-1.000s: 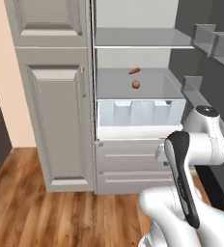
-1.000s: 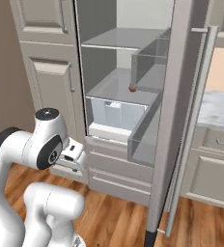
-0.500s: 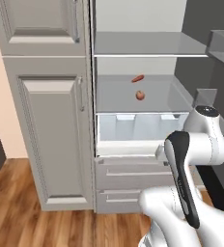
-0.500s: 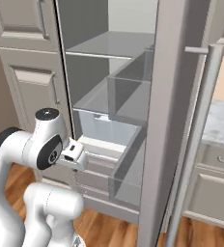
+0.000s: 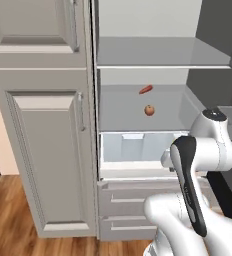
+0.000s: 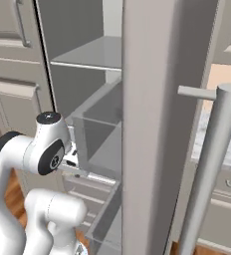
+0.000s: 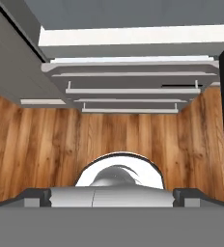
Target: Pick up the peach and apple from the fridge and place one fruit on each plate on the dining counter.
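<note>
**Inspector:** Left base view first. What is on record?

**Assistant:** The fridge (image 5: 153, 100) stands open beside a beige cabinet (image 5: 43, 140). On the middle shelf (image 5: 123, 112) lies one small round reddish-orange fruit (image 5: 149, 110); at this size I cannot tell whether it is the peach or the apple. Behind it, apart from it, lies an elongated orange-red item (image 5: 145, 90). Below the shelf is the pale drawer (image 5: 138, 147). The arm is folded low in front of the drawer.

**Inspector:** Right base view?

**Assistant:** The fridge door (image 6: 162, 114) and its bar handle (image 6: 207, 164) block most of the interior. No fruit can be made out there.

**Inspector:** Hand view?

**Assistant:** The camera points down at the wooden floor (image 7: 46, 140) and the lower drawer fronts (image 7: 128, 91). The gripper (image 7: 111, 195) has its two tips spread to the full, with nothing between them.

**Inspector:** Step in hand?

**Assistant:** Approach, in my judgement; nothing is picked. Next, the hand must rise from the floor-facing pose, reach onto the middle shelf and straddle the round fruit, keeping clear of the shelf above.
</note>
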Motion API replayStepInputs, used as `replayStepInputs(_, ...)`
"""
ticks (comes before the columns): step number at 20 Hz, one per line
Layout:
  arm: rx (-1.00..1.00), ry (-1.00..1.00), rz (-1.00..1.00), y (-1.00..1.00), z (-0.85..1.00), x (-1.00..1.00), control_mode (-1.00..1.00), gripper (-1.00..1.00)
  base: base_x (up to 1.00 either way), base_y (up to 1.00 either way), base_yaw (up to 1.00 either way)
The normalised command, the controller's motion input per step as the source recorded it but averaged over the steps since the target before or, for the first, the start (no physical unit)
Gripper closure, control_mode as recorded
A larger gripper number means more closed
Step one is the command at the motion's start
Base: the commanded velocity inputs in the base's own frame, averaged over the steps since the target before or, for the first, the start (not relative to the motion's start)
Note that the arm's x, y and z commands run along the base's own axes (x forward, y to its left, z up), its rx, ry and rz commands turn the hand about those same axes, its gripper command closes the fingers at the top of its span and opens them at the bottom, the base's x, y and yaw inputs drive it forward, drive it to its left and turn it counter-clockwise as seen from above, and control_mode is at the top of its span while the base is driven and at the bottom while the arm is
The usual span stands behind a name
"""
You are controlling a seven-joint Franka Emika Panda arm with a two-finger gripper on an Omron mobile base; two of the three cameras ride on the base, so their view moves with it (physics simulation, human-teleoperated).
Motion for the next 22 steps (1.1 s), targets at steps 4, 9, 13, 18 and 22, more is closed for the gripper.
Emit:
replayStepInputs(4, 0.0, 0.0, 0.0, 0.0, 0.0, 0.0, 1.0, -1.0, 0.42, 0.0, -0.05)
replayStepInputs(9, 0.0, 0.0, 0.0, 0.0, 0.0, 0.0, 1.0, -1.0, 0.36, 0.0, -0.08)
replayStepInputs(13, 0.0, 0.0, 0.0, 0.0, 0.0, 0.0, 1.0, -1.0, 0.42, 0.0, -0.06)
replayStepInputs(18, 0.0, 0.0, 0.0, 0.0, 0.0, 0.0, 1.0, -1.0, 0.46, 0.0, -0.07)
replayStepInputs(22, 0.0, 0.0, 0.0, 0.0, 0.0, 0.0, 1.0, -1.0, 0.38, 0.0, -0.07)
